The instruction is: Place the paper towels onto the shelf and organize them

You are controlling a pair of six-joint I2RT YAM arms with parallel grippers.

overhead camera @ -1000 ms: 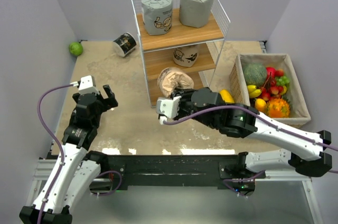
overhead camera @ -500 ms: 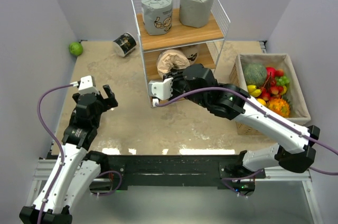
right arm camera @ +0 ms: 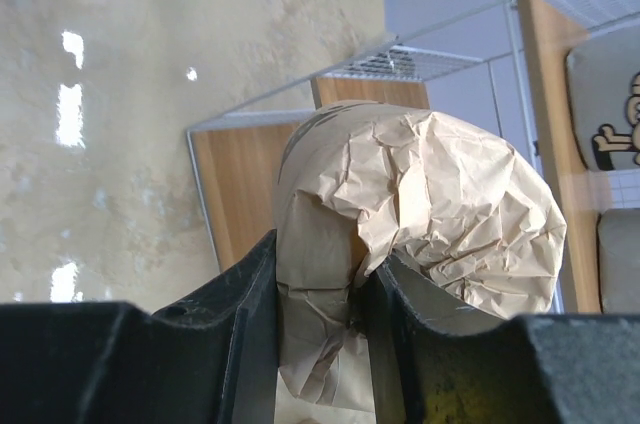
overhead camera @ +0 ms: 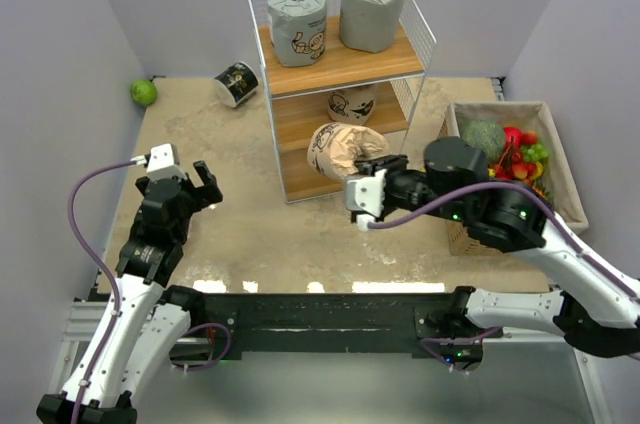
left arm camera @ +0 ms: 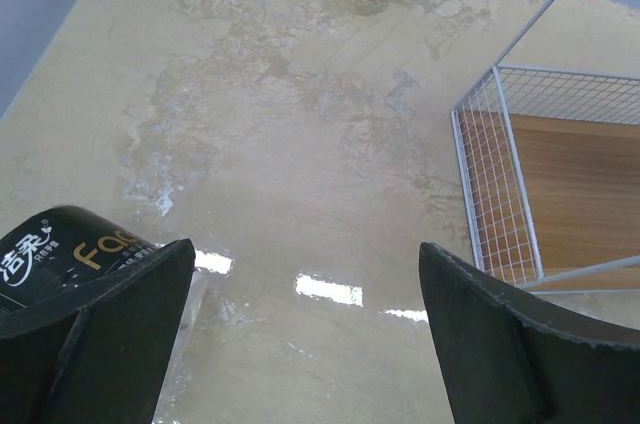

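Note:
The shelf [overhead camera: 340, 64] stands at the back centre. Two grey paper towel rolls [overhead camera: 296, 6] [overhead camera: 373, 9] stand on its top board, and a beige printed roll [overhead camera: 352, 104] sits on the middle board. My right gripper [overhead camera: 352, 166] is shut on another beige roll [overhead camera: 338, 147], held just in front of the lower tiers. The right wrist view shows the fingers [right arm camera: 250, 284] pinching its crumpled wrap [right arm camera: 420, 194]. A black roll [overhead camera: 237, 82] lies at the back left. My left gripper [overhead camera: 195, 184] is open and empty, with a second black gold-print roll [left arm camera: 60, 254] beside its left finger.
A green fruit [overhead camera: 144, 92] lies in the far left corner. A woven basket [overhead camera: 570, 184] of fruit stands right of the shelf, close to my right arm. The shelf's wire frame [left arm camera: 500, 194] is to the right of my left gripper.
My right arm lifted the beige roll a little and swung right with it. The left arm has not moved.

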